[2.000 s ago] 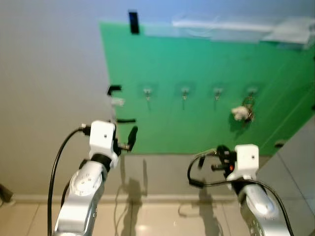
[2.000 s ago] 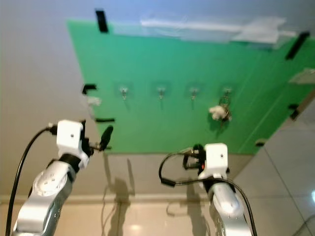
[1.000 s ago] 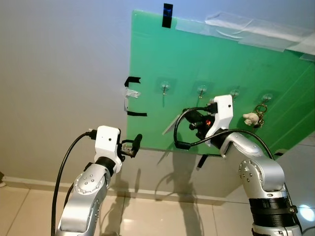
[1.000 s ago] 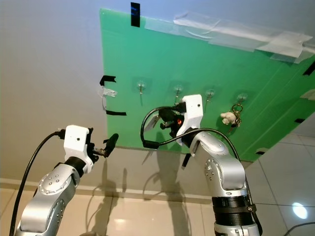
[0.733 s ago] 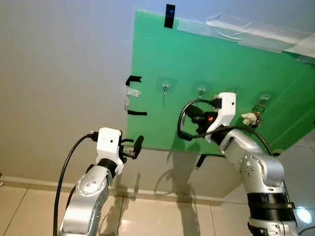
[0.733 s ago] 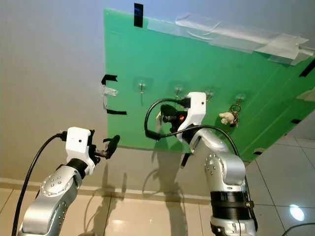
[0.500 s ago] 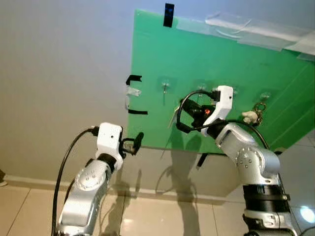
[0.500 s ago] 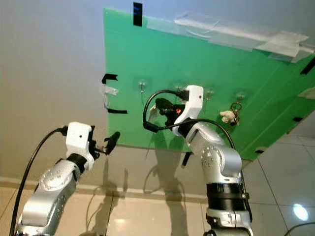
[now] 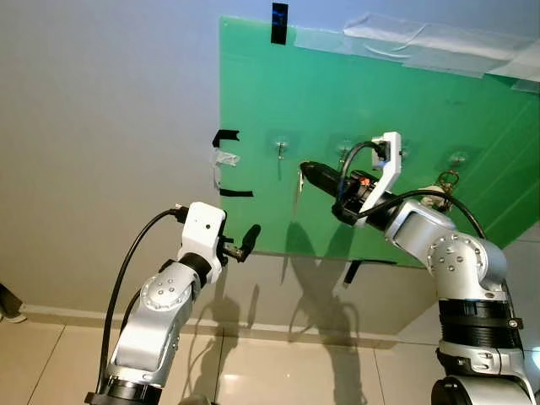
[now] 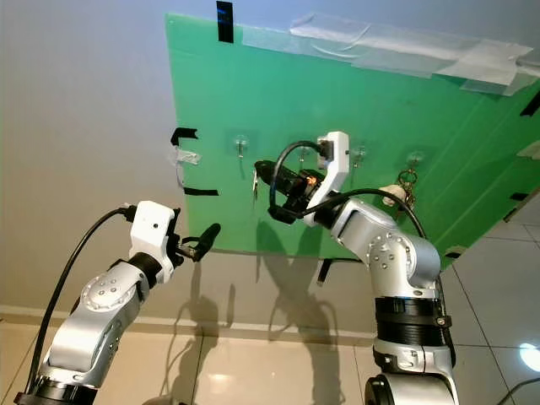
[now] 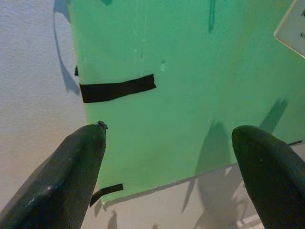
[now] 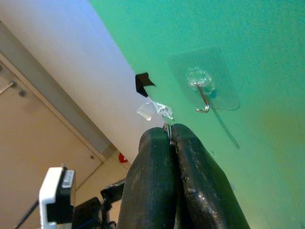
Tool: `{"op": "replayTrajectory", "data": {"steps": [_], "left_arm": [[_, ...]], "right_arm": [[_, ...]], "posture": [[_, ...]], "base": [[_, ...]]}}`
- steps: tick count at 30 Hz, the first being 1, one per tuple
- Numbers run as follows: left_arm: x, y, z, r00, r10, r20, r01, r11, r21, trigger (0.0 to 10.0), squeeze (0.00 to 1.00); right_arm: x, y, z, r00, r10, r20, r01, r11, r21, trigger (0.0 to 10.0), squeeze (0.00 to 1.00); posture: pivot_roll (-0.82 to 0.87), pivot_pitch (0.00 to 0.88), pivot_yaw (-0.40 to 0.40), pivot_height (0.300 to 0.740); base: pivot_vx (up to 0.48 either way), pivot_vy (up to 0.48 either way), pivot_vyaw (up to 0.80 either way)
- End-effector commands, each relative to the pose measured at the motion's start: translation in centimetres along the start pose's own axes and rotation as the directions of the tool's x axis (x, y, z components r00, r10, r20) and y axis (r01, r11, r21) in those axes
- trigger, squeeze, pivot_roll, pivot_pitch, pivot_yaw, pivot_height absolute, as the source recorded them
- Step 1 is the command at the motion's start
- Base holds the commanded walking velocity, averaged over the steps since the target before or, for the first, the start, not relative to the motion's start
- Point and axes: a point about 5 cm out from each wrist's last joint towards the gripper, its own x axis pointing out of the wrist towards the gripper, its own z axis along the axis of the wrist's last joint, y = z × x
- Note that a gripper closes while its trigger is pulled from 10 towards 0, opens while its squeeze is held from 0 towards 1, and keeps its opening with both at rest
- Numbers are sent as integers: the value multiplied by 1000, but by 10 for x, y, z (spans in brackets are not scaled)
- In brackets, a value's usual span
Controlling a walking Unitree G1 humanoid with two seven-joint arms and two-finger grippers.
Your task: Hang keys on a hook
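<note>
The right pincer [image 9: 304, 168] is pressed closed on a thin metal key [image 9: 299, 187] that dangles just below and beside the leftmost hook [image 9: 280, 150] on the green board [image 9: 354, 93]. The left pincer [image 9: 251, 238] is spread wide, low near the board's lower left corner. A second key bunch [image 9: 442, 187] hangs from the rightmost hook [image 9: 458, 158].

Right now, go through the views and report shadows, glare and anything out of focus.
Left eye view: sharp; both arms throw dark shadows on the wall under the green board. Right eye view: floor glare at the lower right corner. Left wrist view: left claw fingers loom blurred, shadows streak the board. Right wrist view: hook crisp, right claw soft.
</note>
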Motion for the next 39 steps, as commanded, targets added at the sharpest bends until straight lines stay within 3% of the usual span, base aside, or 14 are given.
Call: {"op": "replayTrajectory", "data": {"steps": [1, 12, 22, 29, 39], "left_arm": [[1, -2, 0, 1000, -20, 1, 20, 1000, 14, 10000, 0], [-2, -3, -2, 1000, -18, -5, 18, 1000, 14, 10000, 0], [-3, -5, -3, 1000, -13, -9, 13, 1000, 16, 10000, 0], [-7, -3, -5, 1000, -1, -12, 1, 1000, 18, 10000, 0], [-10, -2, -6, 1000, 16, -15, -16, 1000, 18, 10000, 0]], "right_arm": [[-1, 0, 5, 1000, 18, 12, -18, 1000, 19, 10000, 0], [6, 0, 1, 999, 31, 37, -34, 995, 96, 10000, 0], [27, -8, -19, 1000, 18, 7, -18, 989, 148, 10000, 0], [39, -14, -28, 1000, -17, -25, 20, 990, 136, 10000, 0], [48, -20, -14, 998, -46, 36, 43, 996, 80, 10000, 0]], "posture": [[40, 0, -56, 740], [57, 0, -65, 740], [72, 0, -79, 740], [95, 0, -93, 740], [112, 0, -103, 740]], "base": [[0, 0, 0], [0, 0, 0], [0, 0, 0], [0, 0, 0], [0, 0, 0]]}}
